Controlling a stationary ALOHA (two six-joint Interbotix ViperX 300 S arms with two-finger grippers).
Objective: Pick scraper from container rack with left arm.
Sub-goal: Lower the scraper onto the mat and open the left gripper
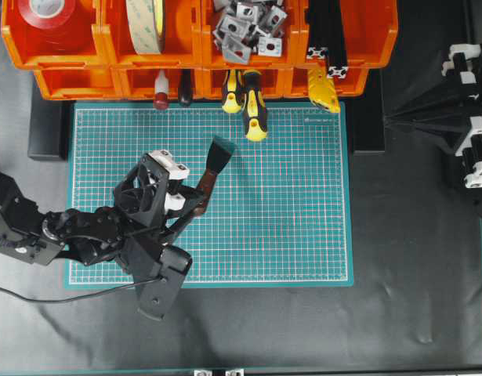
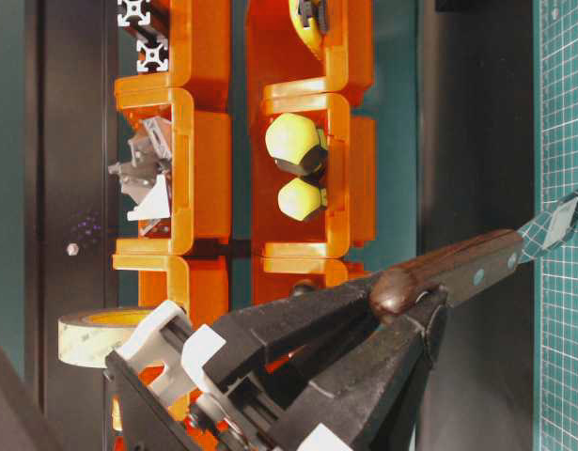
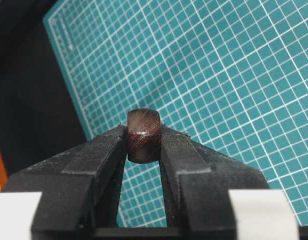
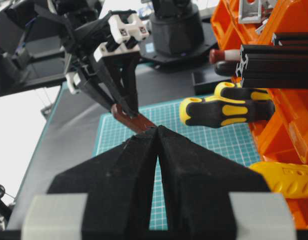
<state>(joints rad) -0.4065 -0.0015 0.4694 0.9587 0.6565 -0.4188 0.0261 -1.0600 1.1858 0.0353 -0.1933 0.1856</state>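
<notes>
So the scraper (image 1: pixel 213 168) is out of the container rack (image 1: pixel 197 47), hanging over the green mat (image 1: pixel 303 235), blade toward the bins. Left gripper (image 1: pixel 195 200) has its fingers (image 3: pixel 106 150) clamped tight on the wooden handle end.

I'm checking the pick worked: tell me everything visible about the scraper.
The scraper has a dark reddish-brown wooden handle with metal rivets and a flat dark blade that widens toward its end. The left gripper clamps the handle's butt end between both fingers. It hangs tilted over the green cutting mat, out of the container rack.
</notes>
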